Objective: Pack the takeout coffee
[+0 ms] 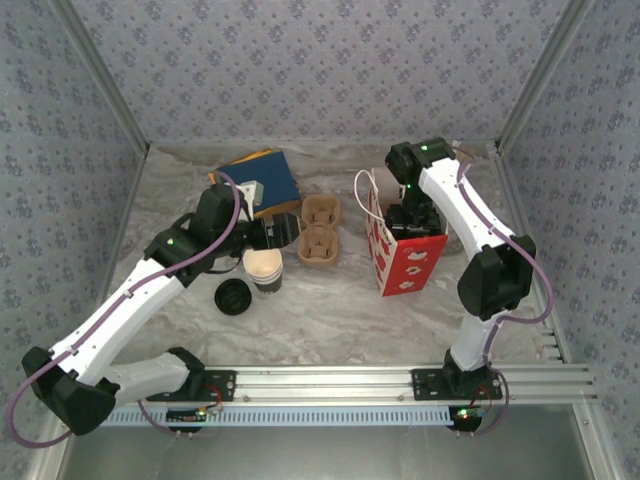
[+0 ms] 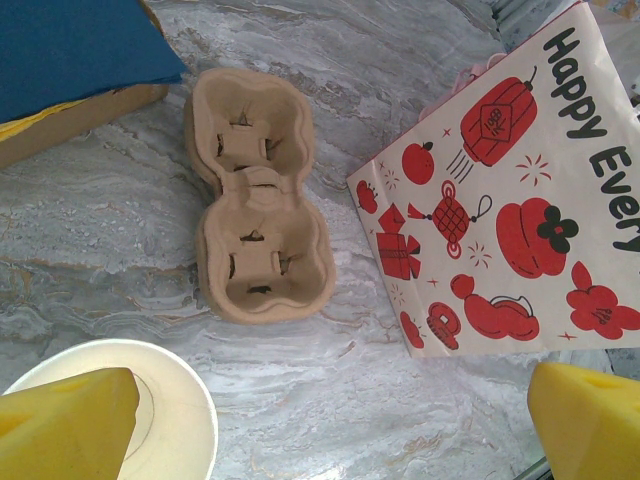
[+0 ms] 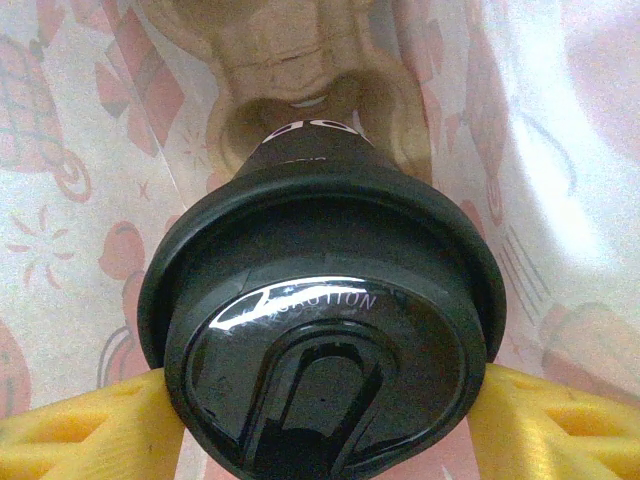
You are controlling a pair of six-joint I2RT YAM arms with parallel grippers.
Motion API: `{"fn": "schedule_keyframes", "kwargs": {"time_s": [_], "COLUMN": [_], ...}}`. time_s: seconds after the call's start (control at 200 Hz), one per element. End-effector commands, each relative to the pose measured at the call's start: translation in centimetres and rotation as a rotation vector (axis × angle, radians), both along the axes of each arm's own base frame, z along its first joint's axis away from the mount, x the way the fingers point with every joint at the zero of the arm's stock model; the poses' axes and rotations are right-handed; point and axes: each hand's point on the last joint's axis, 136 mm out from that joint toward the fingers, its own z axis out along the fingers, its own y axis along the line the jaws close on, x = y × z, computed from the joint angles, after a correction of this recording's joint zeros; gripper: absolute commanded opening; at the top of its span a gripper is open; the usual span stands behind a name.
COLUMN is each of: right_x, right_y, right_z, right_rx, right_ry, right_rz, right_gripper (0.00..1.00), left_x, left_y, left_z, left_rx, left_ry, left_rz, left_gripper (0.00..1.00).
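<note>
Marbled desk (image 1: 330, 320): right fingers (image 3: 90, 425) grip the lidded cup (image 3: 320, 340) inside the bag (image 1: 405, 265), to seat it in a tray (image 3: 300, 60); left fingers (image 2: 65, 425) spread wide.

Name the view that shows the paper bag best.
Top external: the whole bag stands upright, red side and open mouth visible. Left wrist shows one printed side, cropped at the edge. Right wrist shows its inner walls behind the coffee.
</note>
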Motion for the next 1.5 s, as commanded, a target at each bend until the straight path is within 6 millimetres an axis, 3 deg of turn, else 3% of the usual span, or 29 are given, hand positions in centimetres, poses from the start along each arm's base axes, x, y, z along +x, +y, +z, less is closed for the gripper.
{"fn": "schedule_keyframes", "kwargs": {"time_s": [0.0,1.494], "right_x": [0.22,0.37], "right_y": [-0.32,-0.91], "right_z": [0.28,0.48], "right_rx": [-0.009,-0.01], "right_ry": [-0.003,-0.009], "right_rz": [0.003,-0.006], "right_gripper": [0.72,0.72], "left_x": [0.06,0.28], "left_y": [-0.04,-0.25], "left_z": [0.87,1.0], "left_rx": [-0.02,-0.022], "left_ry": [-0.018,-0.018], "left_rz": [-0.001,-0.004], "left_gripper": [1.0,1.0]}}
